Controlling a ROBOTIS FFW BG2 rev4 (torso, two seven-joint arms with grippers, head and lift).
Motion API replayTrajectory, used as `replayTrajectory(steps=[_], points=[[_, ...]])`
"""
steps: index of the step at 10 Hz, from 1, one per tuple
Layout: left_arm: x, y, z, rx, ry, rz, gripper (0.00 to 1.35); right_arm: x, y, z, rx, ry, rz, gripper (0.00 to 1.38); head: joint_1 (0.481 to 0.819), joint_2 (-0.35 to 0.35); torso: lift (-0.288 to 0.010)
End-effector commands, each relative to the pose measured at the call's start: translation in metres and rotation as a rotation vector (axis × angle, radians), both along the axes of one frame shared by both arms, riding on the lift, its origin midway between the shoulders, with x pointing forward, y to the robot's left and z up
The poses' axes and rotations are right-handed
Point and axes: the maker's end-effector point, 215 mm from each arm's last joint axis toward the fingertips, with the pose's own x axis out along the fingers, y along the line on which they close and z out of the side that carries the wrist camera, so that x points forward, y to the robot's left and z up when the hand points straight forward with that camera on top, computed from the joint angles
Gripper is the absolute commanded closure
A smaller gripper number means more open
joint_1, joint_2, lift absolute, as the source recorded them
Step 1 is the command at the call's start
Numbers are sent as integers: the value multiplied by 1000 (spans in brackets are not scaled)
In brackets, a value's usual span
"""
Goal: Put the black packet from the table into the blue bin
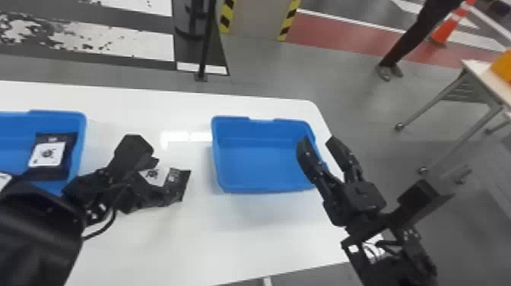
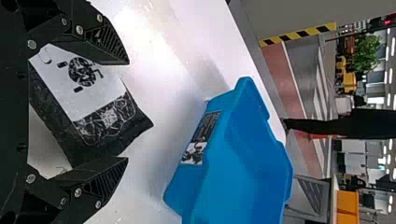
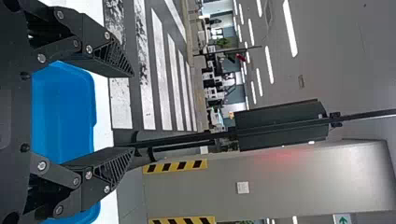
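The black packet (image 1: 178,185) with a white label lies on the white table, left of the empty blue bin (image 1: 262,163). Over its left part is my left gripper (image 1: 152,178). In the left wrist view the packet (image 2: 112,119) lies between the spread fingers of my left gripper (image 2: 127,111), which is open; the blue bin (image 2: 233,158) stands beyond it. My right gripper (image 1: 315,140) is at the bin's right edge, open with nothing between its fingers. The right wrist view has the right gripper (image 3: 133,112) and part of the bin (image 3: 63,112).
Another blue bin (image 1: 81,140) at the table's left holds a black packet (image 1: 51,156) with a white label. The white table (image 1: 228,243) ends just right of the middle bin. A black pole (image 1: 207,42) stands behind the table.
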Motion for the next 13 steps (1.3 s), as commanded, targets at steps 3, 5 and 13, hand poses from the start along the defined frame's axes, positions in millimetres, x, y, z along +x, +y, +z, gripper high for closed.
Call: replayTrajectory(steps=[3,5,13], points=[[-11,6,-22,54,63,0,972,-1,-1,-1,5,3,-2,502,695,-326,-110],[-1,-11,5,37,-51,-58,1219,-1,-1,-1,7,3,-2,502,695,-335,-110],[40,120,145,52,-380,119,1217,-3,1,-2,9,7,2,502,695,-275,-110]])
